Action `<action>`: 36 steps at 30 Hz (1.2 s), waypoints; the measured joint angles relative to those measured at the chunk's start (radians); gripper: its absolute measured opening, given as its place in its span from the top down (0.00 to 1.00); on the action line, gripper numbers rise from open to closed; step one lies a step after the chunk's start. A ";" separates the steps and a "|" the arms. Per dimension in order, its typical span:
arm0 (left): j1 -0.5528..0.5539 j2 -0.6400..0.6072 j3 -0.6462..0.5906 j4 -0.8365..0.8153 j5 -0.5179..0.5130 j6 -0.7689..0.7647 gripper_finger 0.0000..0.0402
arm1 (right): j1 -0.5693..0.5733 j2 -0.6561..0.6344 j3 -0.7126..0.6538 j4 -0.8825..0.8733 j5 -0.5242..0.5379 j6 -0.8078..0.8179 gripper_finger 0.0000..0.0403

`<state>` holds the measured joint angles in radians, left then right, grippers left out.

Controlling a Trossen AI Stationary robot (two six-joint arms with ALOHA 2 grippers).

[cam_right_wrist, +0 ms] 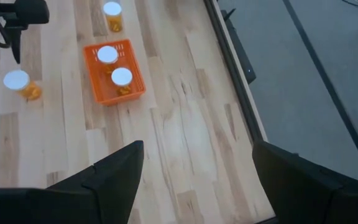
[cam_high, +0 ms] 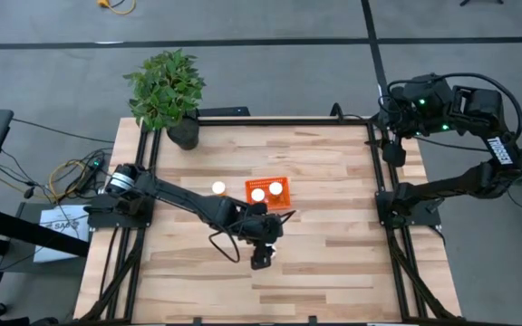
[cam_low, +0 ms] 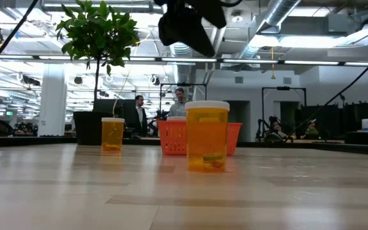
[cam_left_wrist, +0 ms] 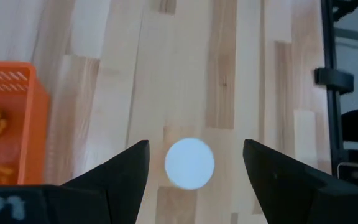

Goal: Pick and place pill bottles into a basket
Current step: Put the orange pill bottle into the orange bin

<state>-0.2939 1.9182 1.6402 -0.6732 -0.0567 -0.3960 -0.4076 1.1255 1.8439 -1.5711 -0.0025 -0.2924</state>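
The orange basket (cam_high: 269, 193) stands mid-table and holds two white-capped pill bottles (cam_high: 257, 194) (cam_high: 275, 188). A third bottle (cam_high: 217, 187) stands upright on the table to the basket's left. The fourth bottle (cam_low: 207, 136) stands upright nearer the front edge. My left gripper (cam_left_wrist: 194, 149) is open and hangs above this bottle, whose white cap (cam_left_wrist: 190, 163) shows between the fingers. In the low view the gripper (cam_low: 185, 25) is well clear of the cap. My right gripper (cam_right_wrist: 194, 180) is open and empty at the table's far right (cam_high: 392, 145).
A potted plant (cam_high: 169, 91) stands at the table's far left corner. Black frame rails (cam_high: 381, 195) run along the table's left and right edges. Bare wood lies in front of and to the right of the basket. People stand in the room beyond (cam_low: 179, 99).
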 joint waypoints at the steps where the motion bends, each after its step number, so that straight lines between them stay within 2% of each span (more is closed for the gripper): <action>1: 0.002 0.000 0.000 -0.008 0.007 0.001 0.38 | 0.000 0.000 0.000 0.000 0.000 0.004 0.26; 27: 0.035 0.050 0.000 -0.044 0.071 0.073 0.34 | 0.000 0.025 0.000 0.000 0.001 0.000 0.26; 36: 0.034 0.060 0.000 -0.054 0.063 0.090 0.34 | 0.000 0.038 0.000 0.000 0.003 -0.020 0.26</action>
<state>-0.2601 1.9783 1.6402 -0.7268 0.0063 -0.3061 -0.4076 1.1632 1.8439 -1.5711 0.0009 -0.3122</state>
